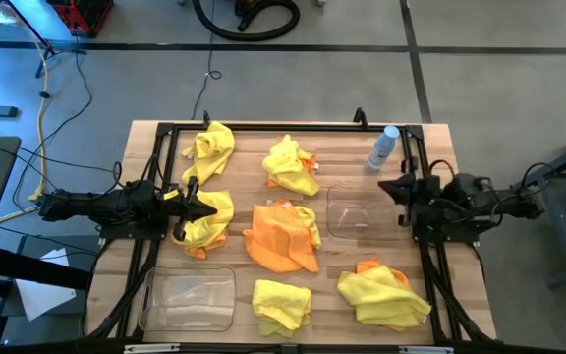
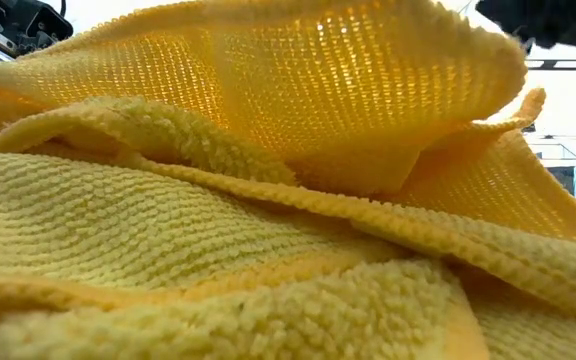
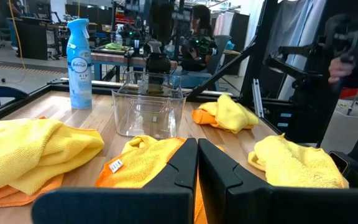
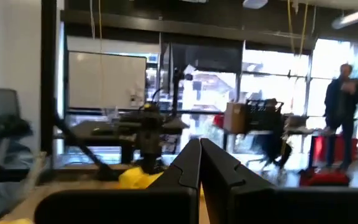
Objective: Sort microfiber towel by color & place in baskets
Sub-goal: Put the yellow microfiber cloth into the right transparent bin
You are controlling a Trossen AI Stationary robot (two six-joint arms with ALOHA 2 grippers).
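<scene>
Both claws, left claw (image 1: 204, 208) and right claw (image 1: 386, 187), are pressed together, empty. Towels (image 1: 281, 236) lie scattered on the counter (image 1: 342, 147), both baskets (image 1: 190, 298) empty. Orange-yellow overlaps risk grabbing two colours together.

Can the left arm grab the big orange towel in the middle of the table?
Probably yes. The left gripper, shut and empty, points toward the orange towel, with a yellow towel and an orange one lying under it. It would need to open first.
</scene>
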